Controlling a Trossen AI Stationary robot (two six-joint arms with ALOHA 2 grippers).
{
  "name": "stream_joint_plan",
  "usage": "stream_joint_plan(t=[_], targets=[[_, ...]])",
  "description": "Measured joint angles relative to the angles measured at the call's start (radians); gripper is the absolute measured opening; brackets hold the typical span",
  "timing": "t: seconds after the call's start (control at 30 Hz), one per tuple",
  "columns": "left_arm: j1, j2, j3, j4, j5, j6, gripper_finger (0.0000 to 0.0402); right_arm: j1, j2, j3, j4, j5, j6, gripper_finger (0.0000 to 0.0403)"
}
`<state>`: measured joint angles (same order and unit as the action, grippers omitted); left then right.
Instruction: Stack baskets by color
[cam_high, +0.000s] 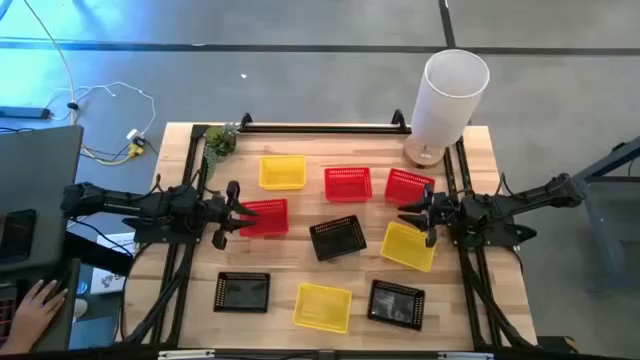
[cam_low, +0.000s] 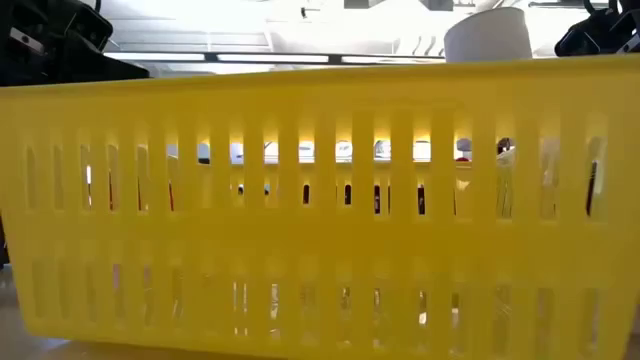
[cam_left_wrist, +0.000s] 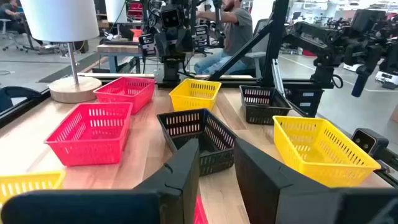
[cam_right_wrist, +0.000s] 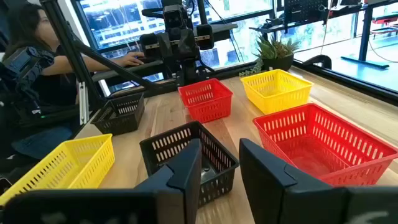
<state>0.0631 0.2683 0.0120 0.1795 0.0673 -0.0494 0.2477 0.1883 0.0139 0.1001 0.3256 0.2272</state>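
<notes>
Nine mesh baskets lie spread on the wooden table (cam_high: 190, 300), all resting on their bottoms. There are three red baskets (cam_high: 264, 216) (cam_high: 348, 183) (cam_high: 408, 186), three yellow (cam_high: 282, 172) (cam_high: 409, 245) (cam_high: 322, 306) and three black (cam_high: 337, 237) (cam_high: 243, 291) (cam_high: 397, 303). My left gripper (cam_high: 240, 212) (cam_left_wrist: 214, 149) is open at the left end of the leftmost red basket. My right gripper (cam_high: 420, 212) (cam_right_wrist: 219, 149) is open, between the rightmost red basket and a yellow one, with nothing between its fingers. Both face the middle black basket (cam_left_wrist: 198, 134) (cam_right_wrist: 189, 155). My left gripper stands level at the leftmost red basket's left end. A sliver of that red end (cam_left_wrist: 200, 211) shows low between its open fingers. I cannot tell whether either finger touches it.
A tall white cylinder (cam_high: 450, 92) on a round foot stands at the far right corner, and a small plant (cam_high: 220, 140) at the far left. The near yellow basket (cam_low: 320, 200) fills the low view. A person's hand (cam_high: 35, 305) rests beyond the table's left edge.
</notes>
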Motion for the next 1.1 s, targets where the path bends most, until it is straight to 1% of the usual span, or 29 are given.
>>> stream_joint_plan(t=[1.1], targets=[[0.0,0.0,0.0,0.0,0.0,0.0,0.009,0.0,0.0,0.0,0.0,0.0,0.0,0.0099]])
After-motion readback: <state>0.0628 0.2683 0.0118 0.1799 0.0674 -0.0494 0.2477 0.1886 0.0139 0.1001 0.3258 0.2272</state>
